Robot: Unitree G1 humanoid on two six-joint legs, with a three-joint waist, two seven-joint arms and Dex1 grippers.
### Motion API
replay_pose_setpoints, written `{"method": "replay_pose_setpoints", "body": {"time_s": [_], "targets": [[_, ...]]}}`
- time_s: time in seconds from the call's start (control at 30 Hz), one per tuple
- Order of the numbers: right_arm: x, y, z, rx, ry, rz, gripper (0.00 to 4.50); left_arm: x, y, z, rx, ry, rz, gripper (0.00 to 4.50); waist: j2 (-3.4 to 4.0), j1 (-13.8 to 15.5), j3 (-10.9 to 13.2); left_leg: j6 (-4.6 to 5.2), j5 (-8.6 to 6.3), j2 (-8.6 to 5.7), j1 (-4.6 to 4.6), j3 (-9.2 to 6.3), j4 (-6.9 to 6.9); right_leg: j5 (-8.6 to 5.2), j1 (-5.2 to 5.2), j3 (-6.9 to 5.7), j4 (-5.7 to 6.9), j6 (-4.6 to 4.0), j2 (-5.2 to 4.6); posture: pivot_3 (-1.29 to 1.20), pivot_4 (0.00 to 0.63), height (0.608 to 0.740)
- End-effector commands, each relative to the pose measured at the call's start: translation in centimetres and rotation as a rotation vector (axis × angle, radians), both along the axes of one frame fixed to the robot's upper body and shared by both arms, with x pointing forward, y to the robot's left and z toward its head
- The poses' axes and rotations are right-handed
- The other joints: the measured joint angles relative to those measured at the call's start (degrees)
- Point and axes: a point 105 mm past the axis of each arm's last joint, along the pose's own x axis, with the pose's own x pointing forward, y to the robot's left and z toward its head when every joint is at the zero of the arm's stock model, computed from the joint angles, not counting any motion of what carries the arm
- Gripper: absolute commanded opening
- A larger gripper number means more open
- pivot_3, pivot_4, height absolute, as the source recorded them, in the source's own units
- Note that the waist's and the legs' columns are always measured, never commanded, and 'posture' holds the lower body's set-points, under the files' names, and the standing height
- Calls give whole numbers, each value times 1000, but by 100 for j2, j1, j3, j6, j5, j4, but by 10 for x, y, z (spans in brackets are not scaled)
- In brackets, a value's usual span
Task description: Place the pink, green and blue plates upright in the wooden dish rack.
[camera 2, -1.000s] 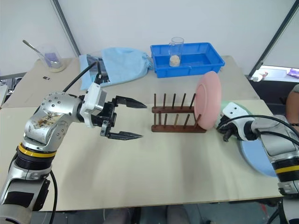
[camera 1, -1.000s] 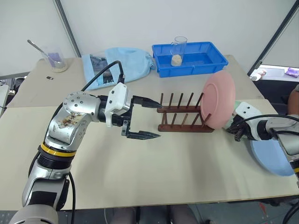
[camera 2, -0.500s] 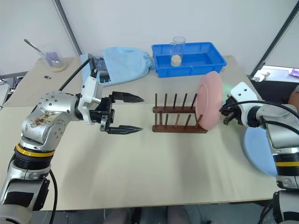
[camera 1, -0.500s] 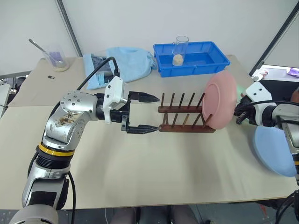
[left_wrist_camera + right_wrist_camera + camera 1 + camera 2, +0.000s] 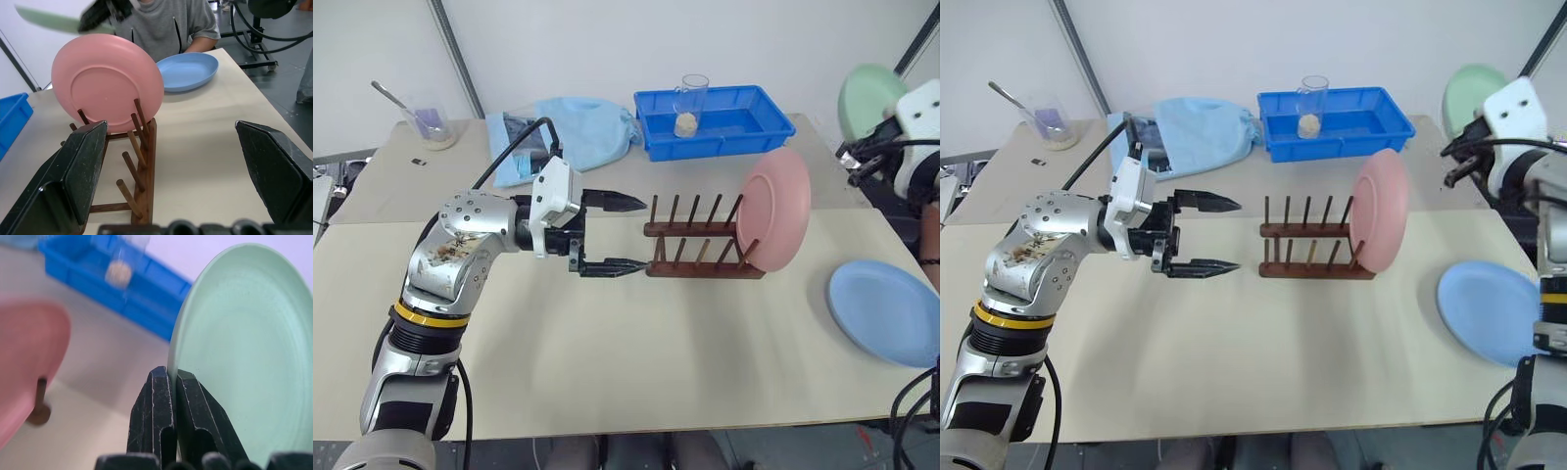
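Matte plastic pink plate [image 5: 773,209], green plate [image 5: 244,347], blue plate [image 5: 884,311]; dark smooth wood rack [image 5: 697,247]; glossy blue plastic tray [image 5: 713,120].

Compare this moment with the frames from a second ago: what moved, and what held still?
The right pincer, shut on the green plate, lifted it from low beside the rack to high above the table's right edge, uncovering the blue plate lying flat. The open left pincer edged toward the back of the table. The pink plate stayed upright in the rack.
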Motion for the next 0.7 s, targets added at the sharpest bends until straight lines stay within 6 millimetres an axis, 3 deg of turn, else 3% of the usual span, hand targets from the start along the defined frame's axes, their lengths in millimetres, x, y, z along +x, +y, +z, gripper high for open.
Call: {"method": "replay_pose_setpoints", "body": {"time_s": [0.03,0.17,0.33,0.47,0.7], "targets": [[-34,34,64,65,-203,184,20,-5,4,16,-31,-53,-5,4500,9,-2,6,0,0,2,-2,0,0,0,-1,0,-1,0,1,0,150,740],[-71,79,94,288,-269,424,20,-4,12,16,-10,-50,9,4500,13,-26,8,1,0,10,-3,-1,-1,0,-4,1,0,0,5,0,150,740],[-105,119,107,568,-255,640,20,5,27,12,51,-59,59,4500,15,-3,8,0,0,10,-1,-4,-2,1,-4,2,4,-3,-2,0,150,740],[-113,137,95,759,-208,733,20,6,30,14,64,-61,55,4500,15,43,8,0,-1,1,-3,-12,0,2,-1,-8,4,-2,-11,0,150,740],[-110,149,52,1064,-38,750,20,2,26,14,74,-52,14,4500,15,15,8,-1,1,-14,-14,-14,-1,5,-17,-7,17,3,-20,0,150,740]]}}
